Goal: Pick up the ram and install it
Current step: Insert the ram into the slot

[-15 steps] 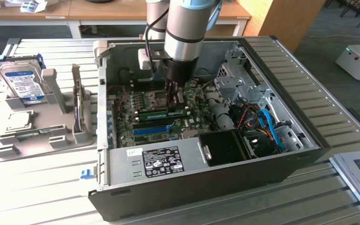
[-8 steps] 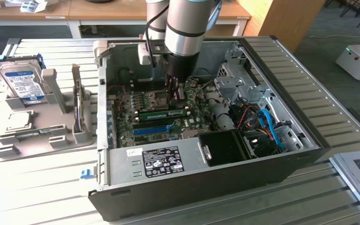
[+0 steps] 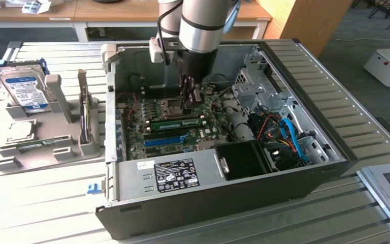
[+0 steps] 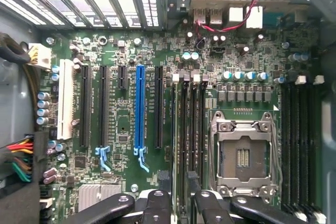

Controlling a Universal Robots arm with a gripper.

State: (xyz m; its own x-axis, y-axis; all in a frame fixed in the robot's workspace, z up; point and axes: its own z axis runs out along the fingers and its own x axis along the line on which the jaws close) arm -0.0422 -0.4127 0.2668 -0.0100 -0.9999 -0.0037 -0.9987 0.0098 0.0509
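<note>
Green ram [image 3: 176,123] standing on edge in a slot of the green board [image 4: 220,61], just beside the fingers [image 4: 157,205] and free of them. Fingers a little apart, gripping nothing. Around them, the open computer case [image 3: 263,198] on the worktop [image 3: 46,203]. Off to one side, a hard drive [image 3: 24,89] in a grey holder [image 3: 59,147].

The ram [image 3: 176,123] is green, the slot [image 4: 139,109] black.

You have one open computer case [image 3: 249,198], one hard drive [image 3: 24,90] at the exterior view's left, two ram sticks [image 3: 174,123], one motherboard [image 4: 220,51], one blue slot [image 4: 139,108], one white slot [image 4: 65,100] and one CPU socket [image 4: 242,156].
</note>
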